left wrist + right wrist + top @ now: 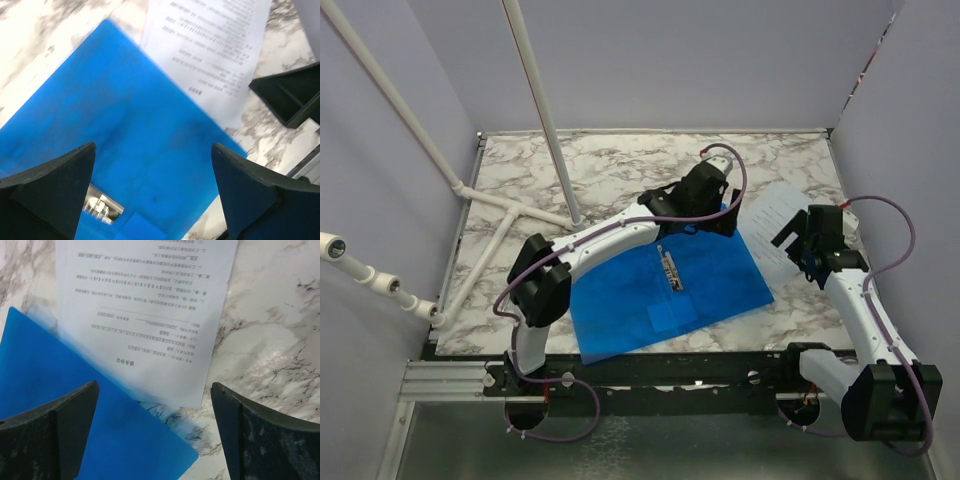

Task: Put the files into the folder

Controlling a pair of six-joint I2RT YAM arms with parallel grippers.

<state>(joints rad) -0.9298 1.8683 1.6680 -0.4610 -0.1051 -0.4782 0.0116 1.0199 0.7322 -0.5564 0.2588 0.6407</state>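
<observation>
So we've got the blue folder (660,290) lying open on the marble counter (610,165), metal clip (671,270) showing in its middle. Printed papers (785,215) sit at its far right edge, touching it; we can't tell which is on top. Left fingers (55,185) hang wide over the folder, right fingers (55,430) wide over the papers, both holding nothing.

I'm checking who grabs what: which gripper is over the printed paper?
The right gripper: it hangs open above the files, whereas the left gripper is over the folder.
</observation>
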